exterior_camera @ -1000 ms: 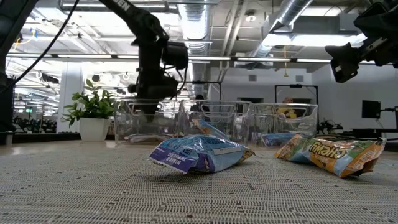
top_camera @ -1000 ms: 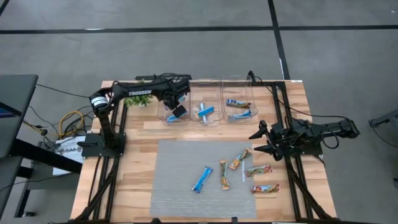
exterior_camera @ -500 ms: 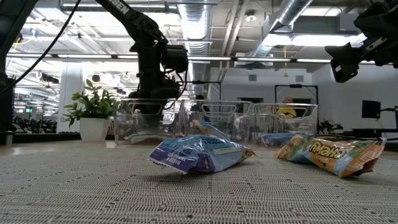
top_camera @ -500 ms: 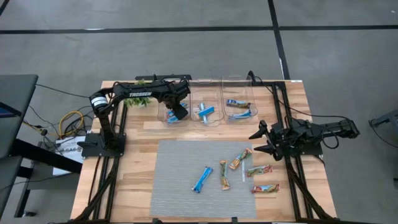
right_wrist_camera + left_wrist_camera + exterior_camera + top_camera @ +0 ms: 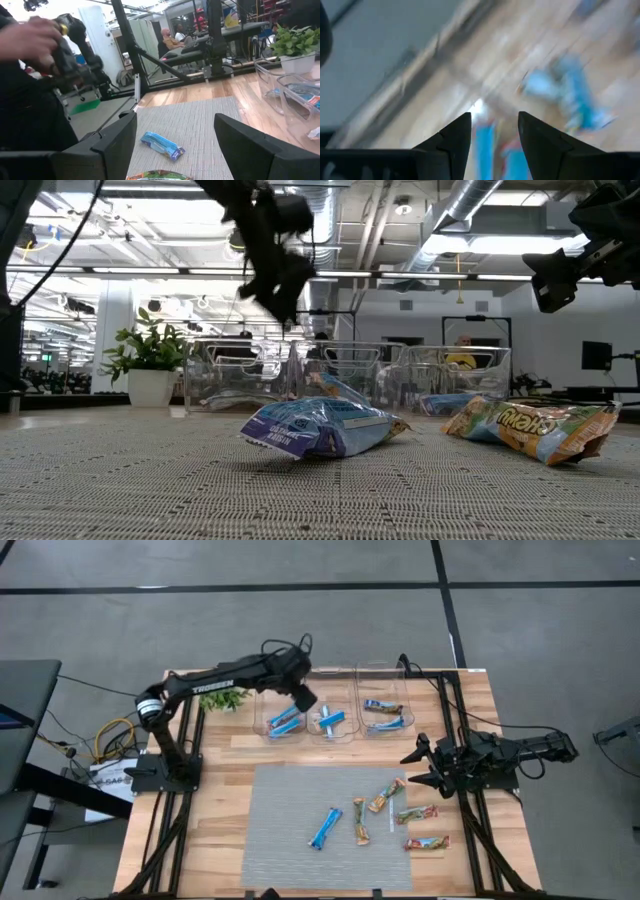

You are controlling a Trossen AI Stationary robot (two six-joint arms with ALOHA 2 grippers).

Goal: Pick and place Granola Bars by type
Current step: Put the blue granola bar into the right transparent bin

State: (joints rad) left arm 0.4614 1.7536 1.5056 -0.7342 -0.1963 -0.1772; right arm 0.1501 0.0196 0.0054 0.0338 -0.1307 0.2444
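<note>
My left gripper (image 5: pixel 304 699) is open and empty, raised above the clear left bin (image 5: pixel 262 712); it also shows in the low view (image 5: pixel 281 292). Blue granola bars (image 5: pixel 285 722) lie flat in that bin. The middle bin holds a blue bar (image 5: pixel 329 721). The right bin holds tan and blue bars (image 5: pixel 384 715). On the grey mat (image 5: pixel 280 800) lie one blue bar (image 5: pixel 324 827) and several tan bars (image 5: pixel 385 797). My right gripper (image 5: pixel 414 768) is open and empty above the mat's right edge, and its wrist view shows the blue bar (image 5: pixel 161 144).
A potted green plant (image 5: pixel 222 698) stands left of the bins at the far edge. Dark frame rails (image 5: pixel 470 830) run along both table sides. A person (image 5: pixel 30 75) shows beyond the table in the right wrist view. Bare mat lies left of the loose bars.
My left gripper has risen out of the left bin and gone a little toward the table's right edge, tipping as it rose. The blue bars stay lying in the left bin. My right arm has kept still.
</note>
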